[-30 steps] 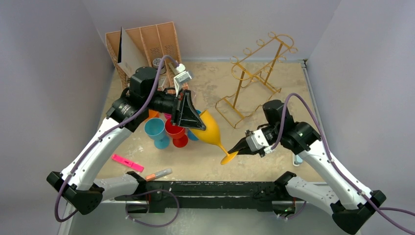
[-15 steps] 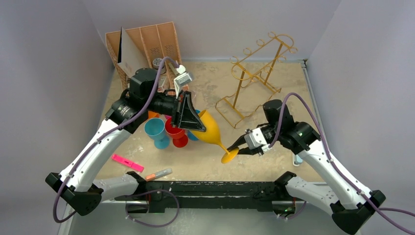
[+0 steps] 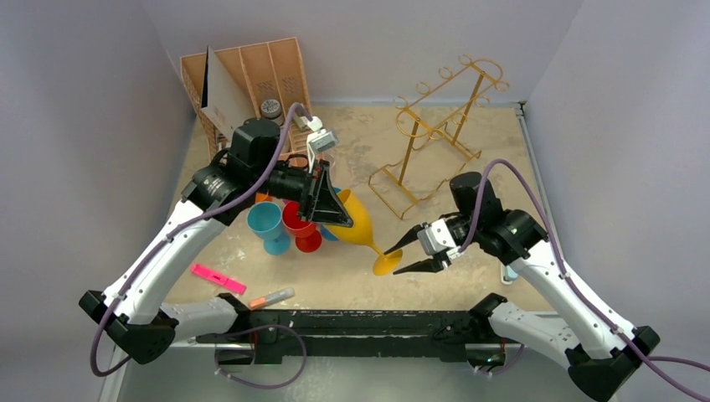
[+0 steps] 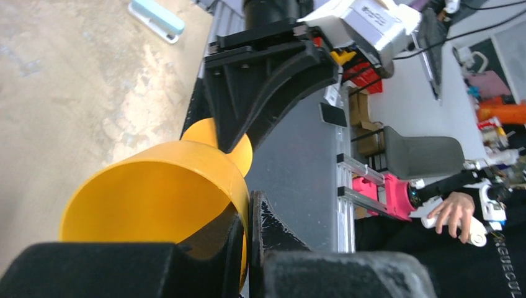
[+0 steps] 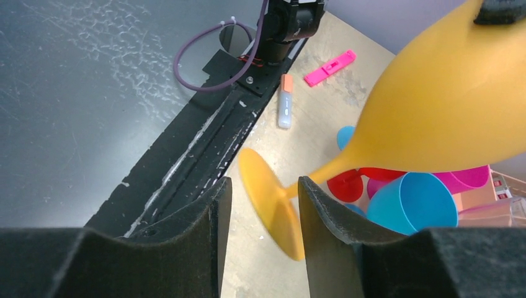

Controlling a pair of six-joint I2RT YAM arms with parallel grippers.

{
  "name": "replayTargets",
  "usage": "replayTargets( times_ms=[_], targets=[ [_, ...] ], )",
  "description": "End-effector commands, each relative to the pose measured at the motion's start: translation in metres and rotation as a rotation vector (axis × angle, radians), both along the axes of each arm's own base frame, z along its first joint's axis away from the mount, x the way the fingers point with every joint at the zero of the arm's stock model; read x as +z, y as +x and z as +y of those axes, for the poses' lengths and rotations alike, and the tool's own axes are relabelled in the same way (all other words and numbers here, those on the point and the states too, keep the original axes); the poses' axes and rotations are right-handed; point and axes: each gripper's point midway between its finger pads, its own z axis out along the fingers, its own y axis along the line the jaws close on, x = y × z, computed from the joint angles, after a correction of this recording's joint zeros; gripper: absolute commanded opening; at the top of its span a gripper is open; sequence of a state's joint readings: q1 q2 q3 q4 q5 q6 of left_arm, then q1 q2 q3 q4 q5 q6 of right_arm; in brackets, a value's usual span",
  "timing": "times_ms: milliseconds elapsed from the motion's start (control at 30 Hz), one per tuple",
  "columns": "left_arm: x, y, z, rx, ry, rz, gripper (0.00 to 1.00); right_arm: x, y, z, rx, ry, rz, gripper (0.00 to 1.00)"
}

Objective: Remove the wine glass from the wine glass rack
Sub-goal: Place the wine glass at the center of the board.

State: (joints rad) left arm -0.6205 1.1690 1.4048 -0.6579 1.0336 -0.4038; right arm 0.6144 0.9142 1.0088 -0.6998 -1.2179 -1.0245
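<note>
place: robot lab | cues: grey booth walls (image 3: 75, 100); aluminium rails (image 4: 356, 164); bolted robot arms (image 3: 167, 251)

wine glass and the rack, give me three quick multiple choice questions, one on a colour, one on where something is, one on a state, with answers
1. What colour is the rack?
A. gold
B. black
C. white

2. Where is the wine glass?
A. hanging on the rack
B. off the rack, held tilted by the left gripper
C. standing upright beside the rack

3. How is the right gripper?
A. shut on the stem
B. open, around the glass's foot
C. shut, away from the glass

Answers:
1 A, the top view shows thin gold wire.
2 B, the left gripper clamps it and nothing hangs on the rack.
3 B, the right wrist view shows its jaws apart, one on either side of the foot.
</note>
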Motion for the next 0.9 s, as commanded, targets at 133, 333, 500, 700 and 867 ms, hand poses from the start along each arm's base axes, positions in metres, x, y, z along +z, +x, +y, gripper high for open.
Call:
replayTargets(
  times_ms=[133,333,500,700,867],
  targets=[
    [-0.02,0.008,0.014,0.109,0.179,-0.057,0.0,0.001,-0.002,-0.007,-0.011,-0.038,-0.028,0.49],
    [-0.048,0.001,0.006,0.127,0.321,-0.071,0.0,-0.001,0.006,-0.007,-0.044,-0.051,-0.066,0.5],
    [-0.082,0.009,0.004,0.183,0.451,-0.041,0.0,0.001,0.025,-0.004,-0.134,-0.031,-0.141,0.51],
    [-0.114,0.027,0.01,0.313,0.547,-0.076,0.0,0.004,0.058,-0.004,-0.329,0.015,-0.226,0.51],
    [-0.131,0.022,0.004,0.318,0.605,-0.107,0.0,0.011,0.087,-0.01,-0.52,0.055,-0.264,0.48]
  ],
)
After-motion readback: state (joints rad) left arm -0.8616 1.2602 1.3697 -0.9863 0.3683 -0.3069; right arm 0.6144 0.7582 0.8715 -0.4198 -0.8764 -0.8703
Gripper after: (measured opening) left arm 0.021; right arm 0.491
